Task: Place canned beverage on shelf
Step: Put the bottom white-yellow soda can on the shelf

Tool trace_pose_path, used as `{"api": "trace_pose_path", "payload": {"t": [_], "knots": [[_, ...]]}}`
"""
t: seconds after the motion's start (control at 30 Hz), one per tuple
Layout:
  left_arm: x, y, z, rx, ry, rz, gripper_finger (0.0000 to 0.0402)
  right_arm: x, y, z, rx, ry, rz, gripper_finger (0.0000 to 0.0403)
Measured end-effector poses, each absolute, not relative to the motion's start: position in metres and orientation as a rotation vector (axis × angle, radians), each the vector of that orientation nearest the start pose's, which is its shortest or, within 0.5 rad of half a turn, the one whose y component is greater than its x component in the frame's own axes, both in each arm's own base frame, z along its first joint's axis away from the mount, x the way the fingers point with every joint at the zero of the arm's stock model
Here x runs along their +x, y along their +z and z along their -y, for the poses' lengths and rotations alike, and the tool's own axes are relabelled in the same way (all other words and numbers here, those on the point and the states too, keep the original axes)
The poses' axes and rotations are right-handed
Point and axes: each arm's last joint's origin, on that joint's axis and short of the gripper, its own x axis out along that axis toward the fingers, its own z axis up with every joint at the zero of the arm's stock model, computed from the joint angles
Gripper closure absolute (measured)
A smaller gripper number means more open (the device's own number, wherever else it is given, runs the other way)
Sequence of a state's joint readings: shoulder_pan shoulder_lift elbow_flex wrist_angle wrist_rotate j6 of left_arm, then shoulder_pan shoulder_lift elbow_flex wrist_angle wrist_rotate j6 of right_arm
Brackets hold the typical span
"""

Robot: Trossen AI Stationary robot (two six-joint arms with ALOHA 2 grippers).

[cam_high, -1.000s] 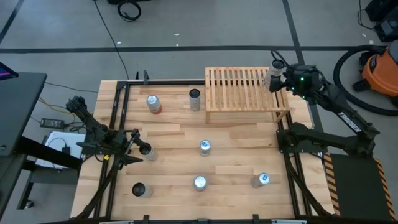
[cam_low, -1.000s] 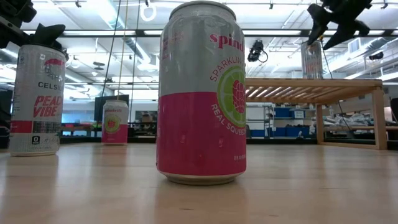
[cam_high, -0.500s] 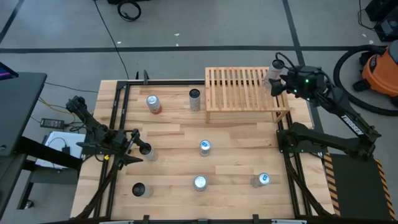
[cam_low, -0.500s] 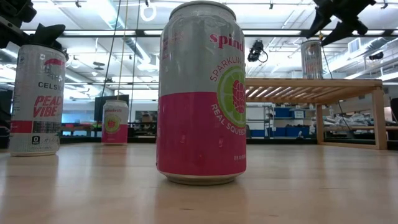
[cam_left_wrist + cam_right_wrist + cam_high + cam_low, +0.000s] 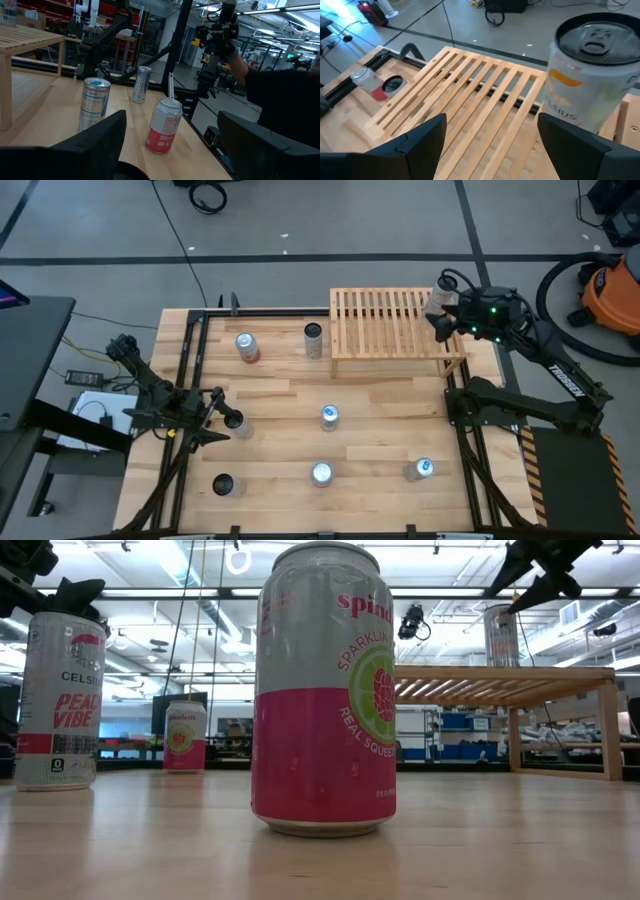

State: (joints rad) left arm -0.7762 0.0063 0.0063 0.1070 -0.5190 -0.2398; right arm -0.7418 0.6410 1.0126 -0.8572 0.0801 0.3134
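Note:
The light-wood slatted shelf (image 5: 395,320) stands at the table's far right. A pale can (image 5: 437,302) stands upright by its base on the shelf's far right corner; it also shows in the right wrist view (image 5: 592,65) and the low view (image 5: 502,635). My right gripper (image 5: 449,318) is open and empty, beside the can, its fingers (image 5: 535,568) at about the height of the can's top. My left gripper (image 5: 215,420) is open at the table's left, its fingers on either side of the top of a "Peach Vibe" can (image 5: 58,700).
Several more cans stand on the table: a red-and-white one (image 5: 246,347), a dark one (image 5: 314,338) just left of the shelf, one mid-table (image 5: 329,416), and three along the near edge (image 5: 223,484) (image 5: 321,473) (image 5: 420,470). Most of the shelf's slats (image 5: 470,95) are bare.
My right gripper has shifted a little and turned, its fingers still near the pale can's top. The can has stayed upright on the shelf's far right corner.

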Motion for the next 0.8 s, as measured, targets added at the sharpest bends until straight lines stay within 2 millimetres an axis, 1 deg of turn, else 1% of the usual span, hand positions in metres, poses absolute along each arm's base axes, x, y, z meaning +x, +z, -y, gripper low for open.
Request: {"api": "trace_pose_path", "payload": {"t": [0.23,0.67,0.8], "knots": [[0.0767,0.1752,0.0551,-0.306,-0.266,0.054,0.0086,0.0731,0.3603,0.0680,0.471,-0.823,-0.356,0.0080],[0.0767,0.1752,0.0552,-0.306,-0.266,0.054,0.0086,0.0733,0.3609,0.0682,0.424,-0.813,-0.368,0.0080],[0.0767,0.1751,0.0552,-0.306,-0.267,0.054,0.0086,0.0697,0.3628,0.0681,0.372,-0.889,-0.356,0.0080]]}}
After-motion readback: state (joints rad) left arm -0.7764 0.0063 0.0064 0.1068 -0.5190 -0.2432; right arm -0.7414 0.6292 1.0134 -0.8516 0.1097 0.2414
